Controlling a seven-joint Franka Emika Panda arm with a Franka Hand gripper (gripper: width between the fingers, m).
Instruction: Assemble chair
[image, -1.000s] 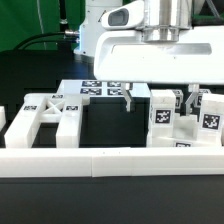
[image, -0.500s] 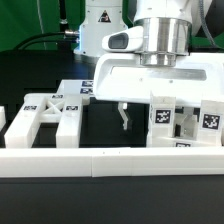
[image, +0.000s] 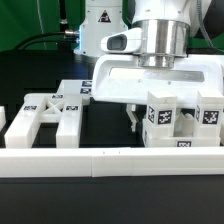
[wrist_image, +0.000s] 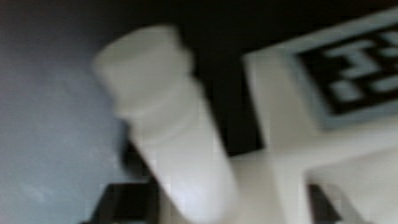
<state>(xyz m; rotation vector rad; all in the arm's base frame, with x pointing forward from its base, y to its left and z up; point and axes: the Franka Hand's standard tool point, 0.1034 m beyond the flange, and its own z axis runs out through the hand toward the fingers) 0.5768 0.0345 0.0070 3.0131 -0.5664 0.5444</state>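
My gripper (image: 150, 120) hangs low over the exterior view's right side. It is closing on a short white chair post (image: 160, 113) with a black-and-white tag. One light grey finger (image: 135, 119) shows at the post's left; the other is hidden behind it. In the wrist view the gripper (wrist_image: 214, 205) has a blurred white post (wrist_image: 169, 120) filling the gap between the jaws, beside a tagged white piece (wrist_image: 338, 80). A second tagged post (image: 208, 115) stands at the far right. The X-braced frame (image: 45, 113) lies at the left. The seat slab is not clearly visible.
A long low white rail (image: 110, 160) runs across the front. The marker board (image: 85, 90) lies flat behind the frame. The arm's white base (image: 100, 25) and black cables stand at the back.
The hand has come down over the right-hand posts. Its visible finger has moved right, up against the tagged post, which now looks slightly shifted.
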